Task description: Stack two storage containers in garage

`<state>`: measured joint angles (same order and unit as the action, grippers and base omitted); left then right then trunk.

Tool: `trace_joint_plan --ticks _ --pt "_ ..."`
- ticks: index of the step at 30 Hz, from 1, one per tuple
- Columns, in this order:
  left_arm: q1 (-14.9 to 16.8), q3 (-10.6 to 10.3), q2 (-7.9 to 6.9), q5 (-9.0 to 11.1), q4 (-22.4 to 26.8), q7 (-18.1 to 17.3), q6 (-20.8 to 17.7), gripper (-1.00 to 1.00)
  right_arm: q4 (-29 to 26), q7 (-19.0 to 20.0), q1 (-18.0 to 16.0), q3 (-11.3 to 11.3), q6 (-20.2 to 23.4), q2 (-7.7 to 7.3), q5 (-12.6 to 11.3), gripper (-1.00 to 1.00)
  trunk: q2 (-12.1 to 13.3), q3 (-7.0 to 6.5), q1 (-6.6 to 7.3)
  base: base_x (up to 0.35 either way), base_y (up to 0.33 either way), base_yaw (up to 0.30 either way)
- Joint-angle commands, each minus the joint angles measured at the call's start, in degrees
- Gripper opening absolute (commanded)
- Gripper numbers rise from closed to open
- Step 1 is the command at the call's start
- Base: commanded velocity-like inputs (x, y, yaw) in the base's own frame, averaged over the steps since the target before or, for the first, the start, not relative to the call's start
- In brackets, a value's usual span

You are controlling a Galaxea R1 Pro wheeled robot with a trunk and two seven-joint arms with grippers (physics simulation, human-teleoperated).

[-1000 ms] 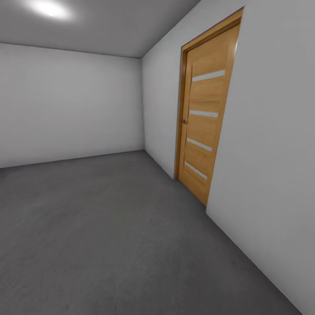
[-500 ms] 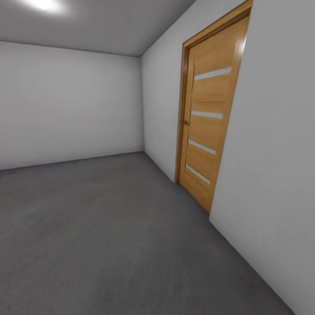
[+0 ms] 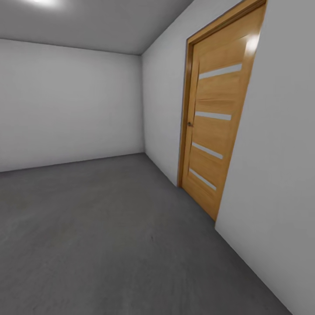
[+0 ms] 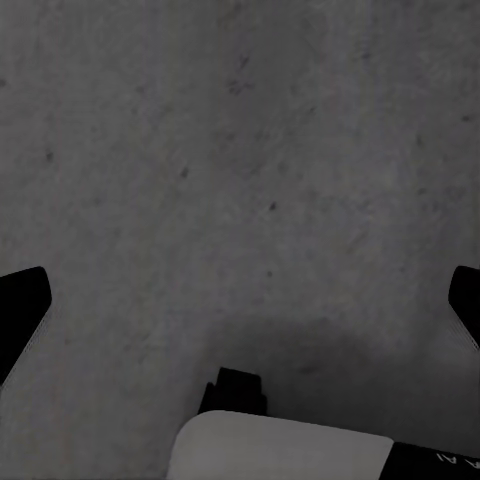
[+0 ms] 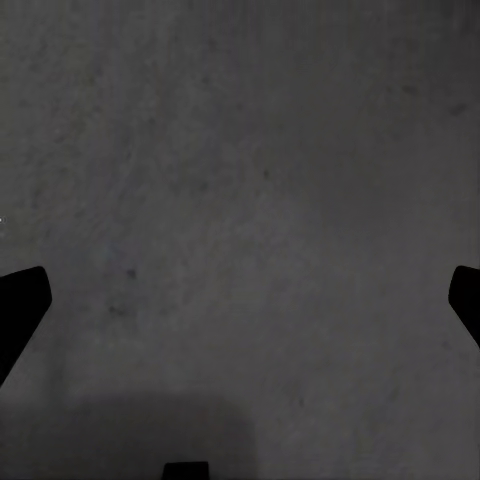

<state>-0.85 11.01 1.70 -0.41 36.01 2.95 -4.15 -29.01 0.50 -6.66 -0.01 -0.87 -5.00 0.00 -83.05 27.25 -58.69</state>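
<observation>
Rolling over grey concrete floor (image 3: 109, 227) past a slatted wooden door (image 3: 216, 127), left gripper (image 4: 240, 300) and right gripper (image 5: 240, 300) spread wide and empty; probably light, stiff boxes, best held by opposite walls.

Dark grey speckled floor (image 3: 109, 227), pale grey walls (image 3: 70, 105), honey-brown door (image 3: 216, 127) with pale horizontal stripes.

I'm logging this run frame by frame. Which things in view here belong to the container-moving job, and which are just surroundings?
Belongs to the job:
- concrete floor
- left hand, open and holding nothing
- right hand, open and holding nothing

Just surroundings:
- wooden door, shut
- grey walls
- ceiling light
</observation>
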Motion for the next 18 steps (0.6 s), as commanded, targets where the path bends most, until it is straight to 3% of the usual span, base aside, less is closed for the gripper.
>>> trace_joint_plan --ticks 1,18 --pt "0.0 0.1 0.06 -0.1 0.2 0.0 -0.4 1.00 0.0 0.1 0.0 0.0 -0.1 -0.01 0.0 1.00 0.0 0.05 -0.04 0.329 0.089 0.000" --pt "0.0 0.1 0.05 0.0 0.2 0.0 -0.4 1.00 0.0 0.0 0.0 -0.1 -0.1 -0.01 0.0 1.00 0.0 0.05 -0.04 0.329 0.120 0.000"
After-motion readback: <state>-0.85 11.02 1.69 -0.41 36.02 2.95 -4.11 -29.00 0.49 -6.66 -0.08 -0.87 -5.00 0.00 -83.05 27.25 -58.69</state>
